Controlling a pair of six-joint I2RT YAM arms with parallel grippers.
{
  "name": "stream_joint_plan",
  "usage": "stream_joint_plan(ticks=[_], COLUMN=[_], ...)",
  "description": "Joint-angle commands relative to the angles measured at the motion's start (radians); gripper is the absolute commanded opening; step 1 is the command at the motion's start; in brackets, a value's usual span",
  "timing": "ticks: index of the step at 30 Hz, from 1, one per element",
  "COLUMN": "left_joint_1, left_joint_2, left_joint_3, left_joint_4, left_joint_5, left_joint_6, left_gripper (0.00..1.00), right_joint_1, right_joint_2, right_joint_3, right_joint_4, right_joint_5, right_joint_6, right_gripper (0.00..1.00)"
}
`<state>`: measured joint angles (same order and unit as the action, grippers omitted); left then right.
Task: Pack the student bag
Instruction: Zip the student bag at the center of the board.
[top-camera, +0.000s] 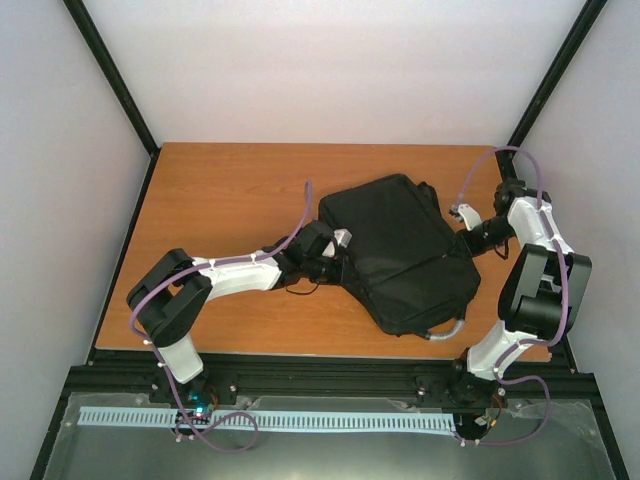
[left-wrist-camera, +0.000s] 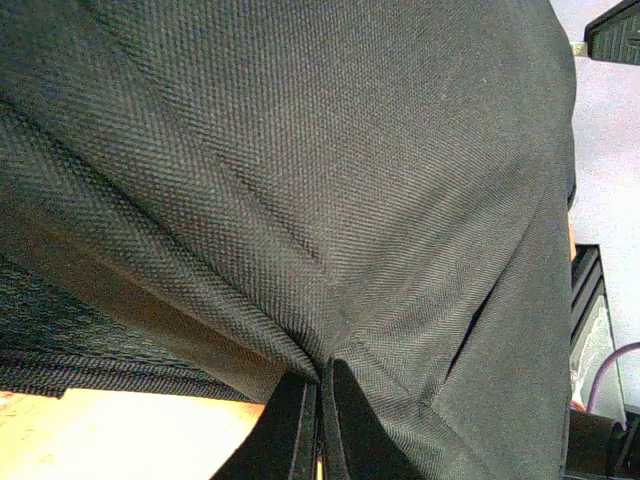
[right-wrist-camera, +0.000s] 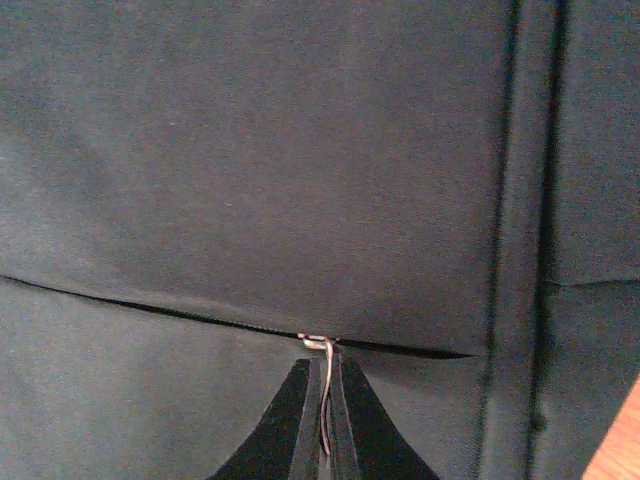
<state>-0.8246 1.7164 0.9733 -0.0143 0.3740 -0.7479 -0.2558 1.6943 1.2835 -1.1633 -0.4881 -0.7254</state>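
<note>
Left fingers (left-wrist-camera: 325, 385) are pressed tight together on a fold of the student bag (top-camera: 400, 250), and the black weave bunches into a crease that runs straight down into the pinch. Seen from above, that arm reaches across from the left and meets the bag at its left edge. Right fingers (right-wrist-camera: 332, 370) are closed just as narrowly, nipping the small metal zip pull (right-wrist-camera: 318, 341) on a zip line (right-wrist-camera: 150, 306) that crosses the dark fabric. A thin strand runs down between the two tips. The zip shows as a slim dark slit on either side of the pull (how far it is parted I cannot make out from here). The right arm comes in from the bag's right side, bent sharply at the elbow.

The bag itself lies flat on the wooden worktop (top-camera: 220, 190), right of centre and turned at an angle, between the two arms and gripped at both sides. A pale curved piece (top-camera: 443, 335) pokes out at its near corner; what it is I cannot tell.
</note>
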Motion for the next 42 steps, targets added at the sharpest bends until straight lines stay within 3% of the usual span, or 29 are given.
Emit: stream_joint_plan(ticks=[1,23,32,35,38,42], left_joint_1=[0.012,0.014,0.013,0.014,0.013,0.013], left_joint_2=[-0.032,-0.039,-0.043,-0.044,-0.062,-0.103], left_joint_3=[-0.010,-0.015,-0.005,0.015,0.033,0.057], left_joint_4=[-0.024,-0.040,-0.056,-0.090,-0.140,-0.217], left_joint_5=[-0.020,-0.027,-0.028,-0.027,-0.045,-0.085], left_joint_6=[0.029,0.033,0.038,0.058,0.091,0.135], left_gripper=[0.01,0.01,0.01,0.05,0.16,0.32], right_joint_1=[-0.050,-0.124,-0.128,-0.128,-0.128,-0.128], right_joint_2=[0.025,0.065,0.036,0.013,-0.017,-0.079], right_joint_3=[0.038,-0.004,0.013,0.031,0.039,0.040], right_joint_4=[0.036,0.160,0.101,0.064,0.032,0.019], right_joint_5=[0.042,0.118,0.016,-0.044,-0.070,-0.089], right_joint_6=[-0.031,-0.037,-0.045,-0.051,-0.053,-0.054], right_gripper=[0.03,0.03,0.03,0.12,0.26,0.36])
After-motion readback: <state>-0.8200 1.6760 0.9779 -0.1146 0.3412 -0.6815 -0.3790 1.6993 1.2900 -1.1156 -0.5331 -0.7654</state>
